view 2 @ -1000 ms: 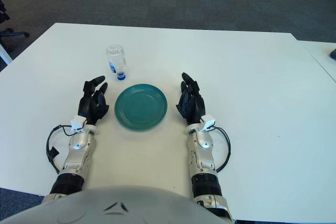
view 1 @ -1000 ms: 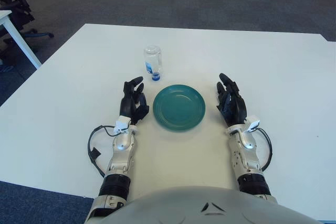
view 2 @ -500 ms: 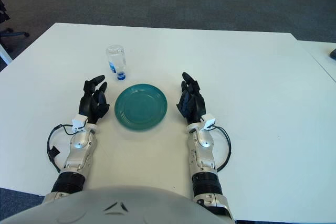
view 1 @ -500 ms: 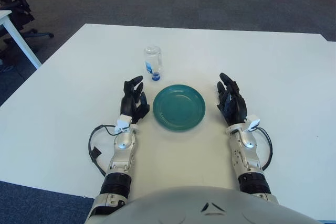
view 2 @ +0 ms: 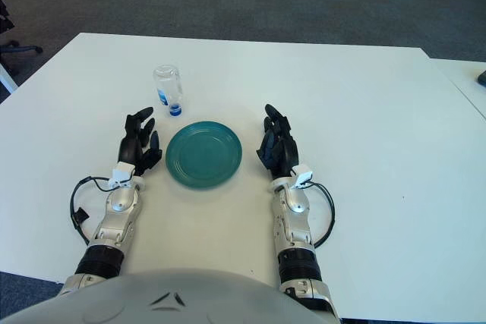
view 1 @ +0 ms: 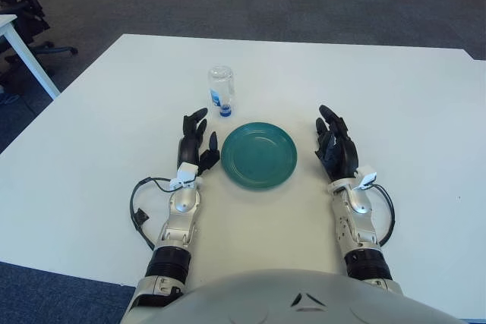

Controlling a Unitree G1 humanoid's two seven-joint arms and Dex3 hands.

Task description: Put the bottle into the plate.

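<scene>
Currently the left robot hand [view 1: 195, 148] is hovering with its black fingers loosely spread and grasping nothing, just left of the round teal plate [view 1: 259, 155], while the right robot hand [view 1: 335, 149] is showing at the plate's right side, likewise relaxed and empty. Beyond the left robot hand, the small clear plastic bottle with a blue cap [view 1: 221, 92] is standing upside down on the white bench [view 1: 395, 104], cap down near the plate's far-left rim; being round, light and on its cap, it is likely risking a topple if fingers are nudging it before closing. Nothing is standing between hand, bottle and plate, so the main hazard is a clumsy approach clipping the plate's rim.
</scene>
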